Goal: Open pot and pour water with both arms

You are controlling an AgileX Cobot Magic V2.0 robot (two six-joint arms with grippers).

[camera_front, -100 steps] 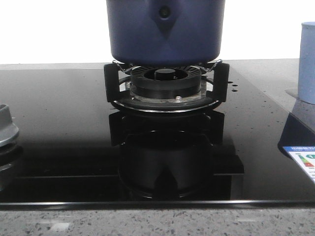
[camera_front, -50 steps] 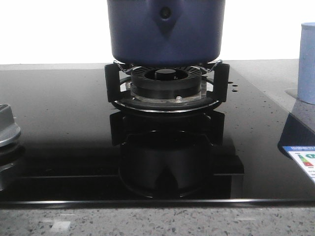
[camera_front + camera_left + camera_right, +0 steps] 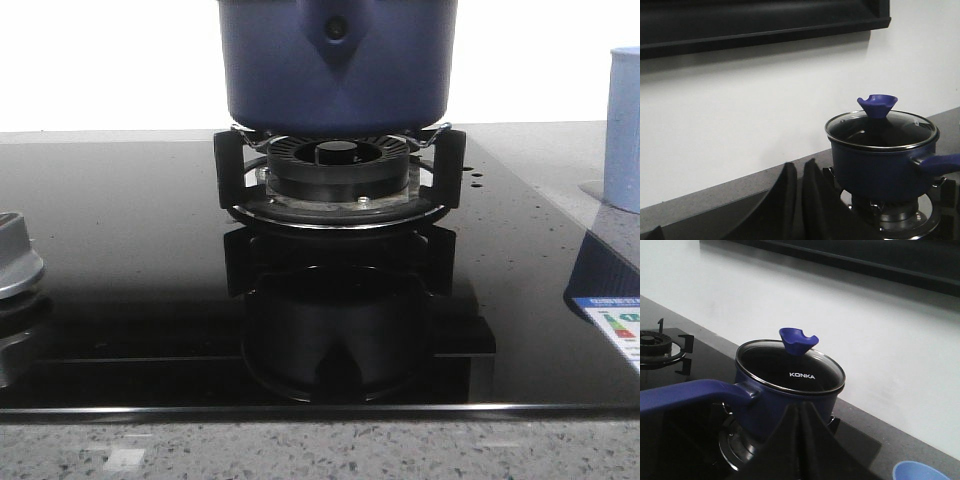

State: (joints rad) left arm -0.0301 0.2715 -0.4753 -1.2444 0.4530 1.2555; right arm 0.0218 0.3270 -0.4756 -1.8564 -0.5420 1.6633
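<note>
Near edge of the black glass hob (image 3: 120, 250) is showing a grey knob (image 3: 15, 268) at far left and a label sticker (image 3: 618, 325) at right; behind that the pot (image 3: 338, 65) is sitting on the burner grate (image 3: 338, 180), glass lid (image 3: 790, 371) on with its blue knob (image 3: 797, 341) up, long handle (image 3: 685, 395) sticking out. Left gripper (image 3: 800, 202) is hanging short of the pot, fingers nearly together, holding nothing; right gripper (image 3: 801, 432) is hanging near the pot wall, fingers pressed together, empty. Pale blue cup (image 3: 625, 128) is standing off to the right, beside the hob.
</note>
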